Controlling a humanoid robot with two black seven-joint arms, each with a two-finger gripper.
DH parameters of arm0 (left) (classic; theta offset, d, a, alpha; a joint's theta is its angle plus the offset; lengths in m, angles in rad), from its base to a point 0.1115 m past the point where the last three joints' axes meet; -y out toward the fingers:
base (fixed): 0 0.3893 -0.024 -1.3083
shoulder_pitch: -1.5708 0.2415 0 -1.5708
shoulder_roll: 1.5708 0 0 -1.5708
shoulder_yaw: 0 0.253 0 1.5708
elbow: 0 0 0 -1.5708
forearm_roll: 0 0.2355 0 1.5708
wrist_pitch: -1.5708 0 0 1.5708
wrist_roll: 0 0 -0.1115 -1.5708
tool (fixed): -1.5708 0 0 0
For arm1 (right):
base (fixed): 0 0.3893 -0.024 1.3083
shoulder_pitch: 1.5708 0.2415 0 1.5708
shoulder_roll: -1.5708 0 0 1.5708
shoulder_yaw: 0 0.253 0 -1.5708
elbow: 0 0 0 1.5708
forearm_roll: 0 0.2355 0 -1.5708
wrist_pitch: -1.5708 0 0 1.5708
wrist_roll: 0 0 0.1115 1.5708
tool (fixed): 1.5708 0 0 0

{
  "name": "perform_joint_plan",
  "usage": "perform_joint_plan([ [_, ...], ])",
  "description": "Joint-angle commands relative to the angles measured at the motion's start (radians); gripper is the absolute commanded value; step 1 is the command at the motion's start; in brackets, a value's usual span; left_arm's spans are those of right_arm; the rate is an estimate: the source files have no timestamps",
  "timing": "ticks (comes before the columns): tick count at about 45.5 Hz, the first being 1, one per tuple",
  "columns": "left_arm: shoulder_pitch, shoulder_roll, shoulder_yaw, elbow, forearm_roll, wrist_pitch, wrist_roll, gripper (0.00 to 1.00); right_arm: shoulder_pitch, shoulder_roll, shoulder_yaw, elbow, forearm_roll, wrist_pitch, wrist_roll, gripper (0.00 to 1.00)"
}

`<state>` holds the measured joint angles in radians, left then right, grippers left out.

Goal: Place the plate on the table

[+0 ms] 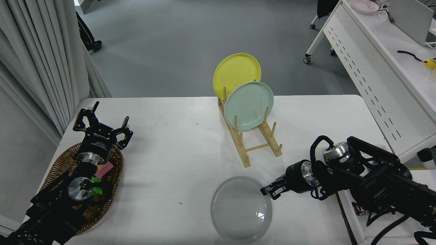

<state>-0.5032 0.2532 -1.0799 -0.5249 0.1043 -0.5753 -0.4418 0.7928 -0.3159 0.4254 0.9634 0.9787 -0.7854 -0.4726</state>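
While lying flat near the front edge of the white table (177, 143), one light grey plate (241, 207), just left of the right gripper (267, 191).

Fingertips at the plate's upper right rim; grip or mere touch: cannot tell, nor how far apart the fingers are. Two more plates upright in one wooden rack (250, 144) behind: yellow plate (235, 71), mint green plate (248, 104). Far left, left gripper (102, 124) spread open, empty, parked over one wicker basket (61, 166).
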Motion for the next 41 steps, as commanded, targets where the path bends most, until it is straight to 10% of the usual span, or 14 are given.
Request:
perform_joint_plan([
  [1, 0.0, 0.0, 0.0, 0.0, 0.0, 0.0, 0.0, 1.0, -0.003, 0.034, 0.0, -0.031, -0.003, 0.0, 0.0, 0.0],
  [26, 0.0, 0.0, 0.0, 0.0, 0.0, 0.0, 0.0, 1.0, -0.001, 0.038, 0.015, -0.037, -0.017, 0.0, 0.0, 0.0],
  [31, 0.0, 0.0, 0.0, 0.0, 0.0, 0.0, 0.0, 1.0, -0.003, 0.038, 0.029, -0.037, -0.018, 0.0, 0.002, 0.95],
  [41, 0.0, 0.0, 0.0, 0.0, 0.0, 0.0, 0.0, 1.0, 0.002, 0.038, 0.042, -0.032, -0.058, 0.0, 0.002, 1.0],
])
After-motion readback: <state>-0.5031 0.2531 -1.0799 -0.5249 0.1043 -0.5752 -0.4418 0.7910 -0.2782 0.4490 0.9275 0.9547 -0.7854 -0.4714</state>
